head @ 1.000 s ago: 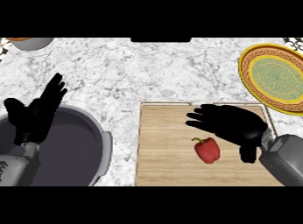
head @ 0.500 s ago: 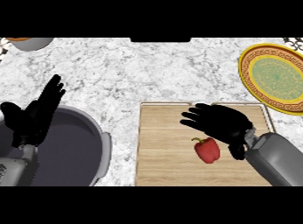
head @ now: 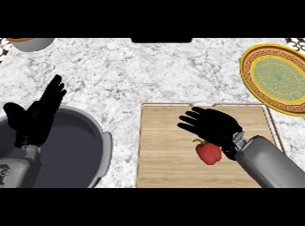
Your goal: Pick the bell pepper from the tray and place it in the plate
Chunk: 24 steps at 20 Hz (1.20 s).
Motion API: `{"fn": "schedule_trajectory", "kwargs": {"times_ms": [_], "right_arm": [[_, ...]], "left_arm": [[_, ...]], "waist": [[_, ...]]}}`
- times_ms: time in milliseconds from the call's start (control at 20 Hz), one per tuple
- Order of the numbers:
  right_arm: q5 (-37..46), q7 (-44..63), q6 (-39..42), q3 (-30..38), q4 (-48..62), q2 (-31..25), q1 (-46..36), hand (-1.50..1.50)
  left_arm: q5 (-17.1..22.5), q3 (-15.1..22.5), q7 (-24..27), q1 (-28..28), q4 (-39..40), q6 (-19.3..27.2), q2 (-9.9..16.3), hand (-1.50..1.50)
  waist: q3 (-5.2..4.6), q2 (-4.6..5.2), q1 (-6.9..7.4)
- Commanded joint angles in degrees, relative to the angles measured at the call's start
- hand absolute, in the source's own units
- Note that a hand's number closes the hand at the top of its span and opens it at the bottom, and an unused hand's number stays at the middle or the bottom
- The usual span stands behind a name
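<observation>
1. I see the pepper [head: 208, 152] lying on the wooden tray [head: 165, 145], in the tray's right half and toward its near edge. It is red, with a small green stem at its top.
2. My right hand [head: 210, 125] is over the tray, just beyond the pepper. Its fingers are spread and point up and to the left in the head view. They are not curled round anything, so this hand is released. From this angle the heel of the hand sits right at the pepper's upper right side; I cannot tell whether they touch.
3. My right forearm [head: 269, 163] comes in from the lower right and covers the tray's near right corner.
4. The plate [head: 279, 78] is on the counter [head: 148, 75] beyond the tray's far right corner. It has a yellow rim with a patterned band and a green centre. Nothing lies in it.
5. My left hand [head: 35, 117] shows at the left, fingers straight and pointing up, resting over the rim of a grey pot [head: 83, 141]. It is released and holds nothing.
6. A bowl [head: 30, 43] sits at the far left corner of the counter, only partly in view.
</observation>
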<state>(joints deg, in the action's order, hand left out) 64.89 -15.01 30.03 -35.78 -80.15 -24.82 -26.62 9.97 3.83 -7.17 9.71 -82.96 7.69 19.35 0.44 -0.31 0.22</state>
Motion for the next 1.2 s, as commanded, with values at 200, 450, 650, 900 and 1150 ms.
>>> {"fn": "schedule_trajectory", "kwargs": {"times_ms": [200,450,650,900,1150], "right_arm": [[4.8,-5.4,1.0,-5.0,3.0,1.8,-0.4,1.50],[5.1,-5.1,0.5,-3.6,0.7,1.4,4.2,1.50],[6.0,-4.1,-1.4,-2.4,-0.2,5.0,4.8,1.50],[1.0,0.2,-8.4,10.7,-0.5,7.7,4.4,1.50],[-6.1,17.1,-14.3,27.9,2.3,18.8,4.4,1.50]], "left_arm": [[-0.1,-1.5,-1.8,-0.1,3.0,-1.9,0.0,0.00],[-1.2,-1.4,-0.2,-3.3,1.3,-0.9,-1.6,0.00],[-0.9,-1.7,-3.1,-0.2,2.2,-2.5,-1.3,0.00],[-2.2,-0.4,-1.5,-2.3,0.6,-1.5,-2.6,0.00],[-1.4,-1.9,-1.4,-1.3,0.1,-1.3,-1.7,0.00]], "waist": [[-0.44,0.39,0.11],[-0.44,0.30,0.03],[-0.43,0.32,-0.12],[-0.37,0.45,-0.14],[-0.29,0.70,-1.18]]}}
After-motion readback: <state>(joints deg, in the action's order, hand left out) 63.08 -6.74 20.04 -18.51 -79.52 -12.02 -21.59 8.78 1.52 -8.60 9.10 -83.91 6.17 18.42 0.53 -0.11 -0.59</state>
